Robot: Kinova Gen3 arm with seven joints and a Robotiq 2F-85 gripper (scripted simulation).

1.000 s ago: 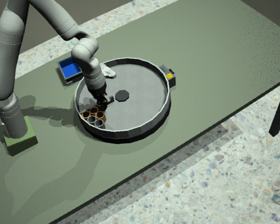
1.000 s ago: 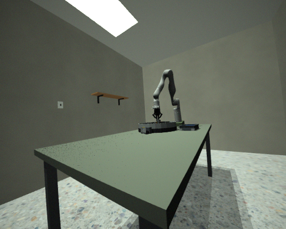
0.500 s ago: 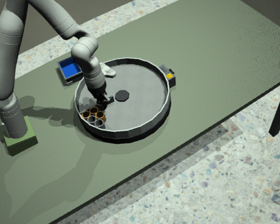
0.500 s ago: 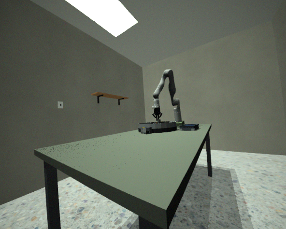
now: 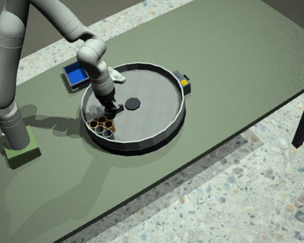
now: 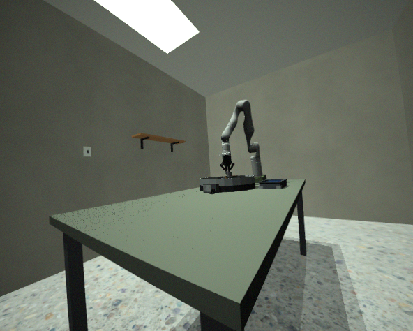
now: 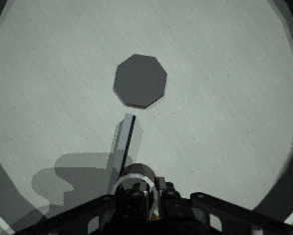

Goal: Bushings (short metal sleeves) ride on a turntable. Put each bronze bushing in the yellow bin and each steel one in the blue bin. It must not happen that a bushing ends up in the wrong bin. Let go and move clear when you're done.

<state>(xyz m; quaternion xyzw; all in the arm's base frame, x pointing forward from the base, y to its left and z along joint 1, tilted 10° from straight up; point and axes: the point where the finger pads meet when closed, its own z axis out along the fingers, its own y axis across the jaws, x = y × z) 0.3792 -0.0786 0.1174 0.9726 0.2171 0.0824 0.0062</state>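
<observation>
On the turntable (image 5: 151, 120) (image 6: 234, 183), near the divider (image 7: 125, 144), the jaws (image 5: 111, 110) (image 6: 227, 170) look pinched on the wall of an upright steel bushing (image 5: 110, 116) (image 6: 229, 174) (image 7: 134, 175). Blue bin (image 5: 76, 75) (image 6: 273, 186) lies outside the rim, up-left of the jaws from the top; no bushings visible inside. Can't spot the yellow bin, tbh.

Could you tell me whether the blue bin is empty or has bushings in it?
Empty, as far as visible: its bare blue floor shows; the arm may hide a corner.
</observation>
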